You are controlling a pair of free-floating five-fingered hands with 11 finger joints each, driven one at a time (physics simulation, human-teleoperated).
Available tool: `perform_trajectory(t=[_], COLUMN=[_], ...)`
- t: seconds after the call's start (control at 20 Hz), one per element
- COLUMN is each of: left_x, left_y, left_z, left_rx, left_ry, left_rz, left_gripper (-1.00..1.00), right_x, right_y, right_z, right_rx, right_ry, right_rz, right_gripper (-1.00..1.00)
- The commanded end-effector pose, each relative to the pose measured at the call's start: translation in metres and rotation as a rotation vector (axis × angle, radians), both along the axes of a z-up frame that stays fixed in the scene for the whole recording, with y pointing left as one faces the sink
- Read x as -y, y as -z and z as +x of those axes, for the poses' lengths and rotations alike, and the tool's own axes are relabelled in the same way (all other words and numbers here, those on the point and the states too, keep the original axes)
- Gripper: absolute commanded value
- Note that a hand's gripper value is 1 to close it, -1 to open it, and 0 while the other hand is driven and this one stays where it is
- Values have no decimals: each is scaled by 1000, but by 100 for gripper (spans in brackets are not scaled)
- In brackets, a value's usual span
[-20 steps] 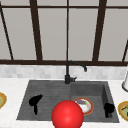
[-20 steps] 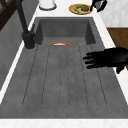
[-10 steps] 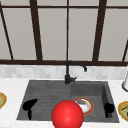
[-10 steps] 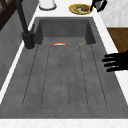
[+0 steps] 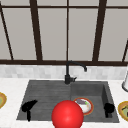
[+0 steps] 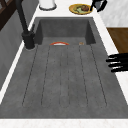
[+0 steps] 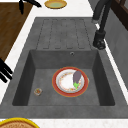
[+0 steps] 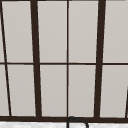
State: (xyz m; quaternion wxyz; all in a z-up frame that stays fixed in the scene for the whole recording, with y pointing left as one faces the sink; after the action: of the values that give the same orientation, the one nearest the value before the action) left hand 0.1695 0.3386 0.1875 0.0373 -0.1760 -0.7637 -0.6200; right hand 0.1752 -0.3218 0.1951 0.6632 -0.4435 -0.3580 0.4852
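My left hand hovers at the front edge of the sink's drainboard. In the left side view its straight fingers reach in from the right, open and holding nothing. My right hand hangs by the basin's front right corner, fingers straight and empty. A red-rimmed plate with a dark scrap of food lies in the basin. A red ball sits low in the middle of the front view, between the two hands.
A black faucet stands behind the sink. Yellow plates rest on the counter at the left and at the right. A white container stands at the back right. A small round thing lies in the basin.
My left hand has drawn back from over the drainboard towards the sink's front edge. The right hand, ball and plate have stayed put.
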Motion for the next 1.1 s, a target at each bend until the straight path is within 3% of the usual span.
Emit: perform_trajectory(t=[0.0, 0.1, 0.15, 0.3, 0.5, 0.7, 0.75, 0.8, 0.9, 1.0, 1.05], left_x=[0, 8, 20, 25, 44, 50, 54, 55, 60, 65, 55], left_y=[0, 0, 0, 3, 2, 1, 1, 2, 6, 6, 4], left_z=[0, -5, -7, -16, -25, -33, -33, -29, -30, -32, -27], left_rx=[0, 1, 13, -2, -1, -2, -2, 6, 17, 5, -17], left_ry=[0, -13, -38, -77, -60, -109, -105, -70, -77, -73, -46], left_rz=[0, 5, 28, 29, 43, 36, 37, 50, 52, 60, 17], left_gripper=[-100, -100, -100, -100, -100, -100, -100, -100, -100, -100, -100], right_x=[0, 0, 0, 0, 0, 0, 0, 0, 0, 0, 0], right_y=[0, 0, 0, 0, 0, 0, 0, 0, 0, 0, 0], right_z=[0, 0, 0, 0, 0, 0, 0, 0, 0, 0, 0], right_rx=[0, 0, 0, 0, 0, 0, 0, 0, 0, 0, 0], right_ry=[0, 0, 0, 0, 0, 0, 0, 0, 0, 0, 0], right_rz=[0, 0, 0, 0, 0, 0, 0, 0, 0, 0, 0], right_gripper=[0, 0, 0, 0, 0, 0, 0, 0, 0, 0, 0])
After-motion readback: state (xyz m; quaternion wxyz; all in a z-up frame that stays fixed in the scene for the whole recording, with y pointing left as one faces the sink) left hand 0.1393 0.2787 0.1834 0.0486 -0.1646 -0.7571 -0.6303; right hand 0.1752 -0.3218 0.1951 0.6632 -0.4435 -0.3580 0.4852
